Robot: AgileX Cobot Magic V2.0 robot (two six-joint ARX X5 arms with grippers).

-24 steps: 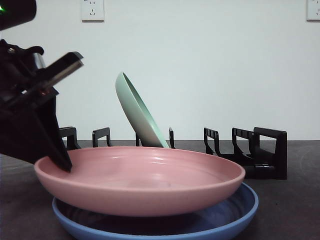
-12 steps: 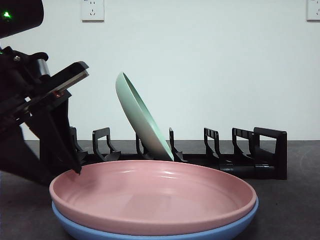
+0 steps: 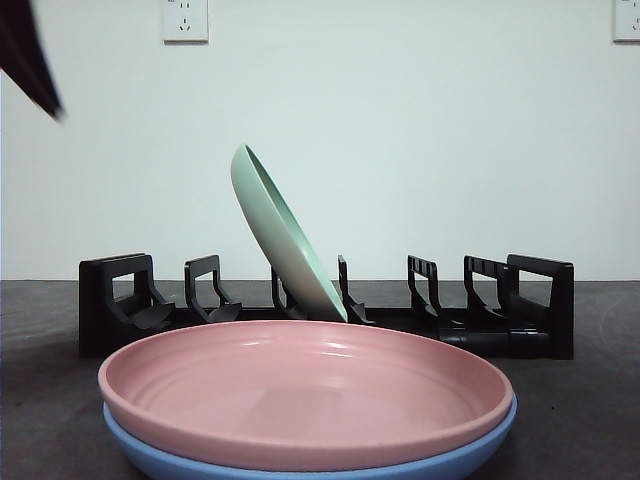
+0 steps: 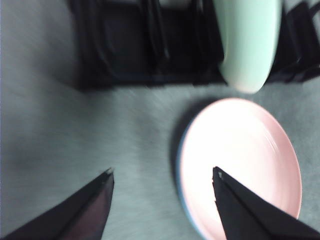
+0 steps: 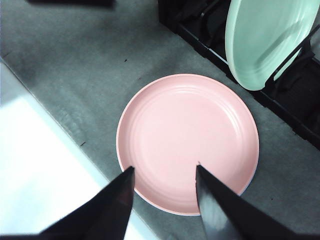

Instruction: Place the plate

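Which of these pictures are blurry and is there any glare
Left wrist view: smeared throughout, the black rack and table soft, the pink plate washed out. Right wrist view: sharp, but a pale area beyond the table's edge is blown out. Front view: crisp, apart from a blurred dark tip at a top corner.

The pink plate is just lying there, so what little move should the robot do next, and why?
Probably keep drawing the open left end effector back, clear of the pink plate. The plate lies flat on the blue plate, ungripped, while the black rack holds only the green plate. The left end effector hangs open beside it.
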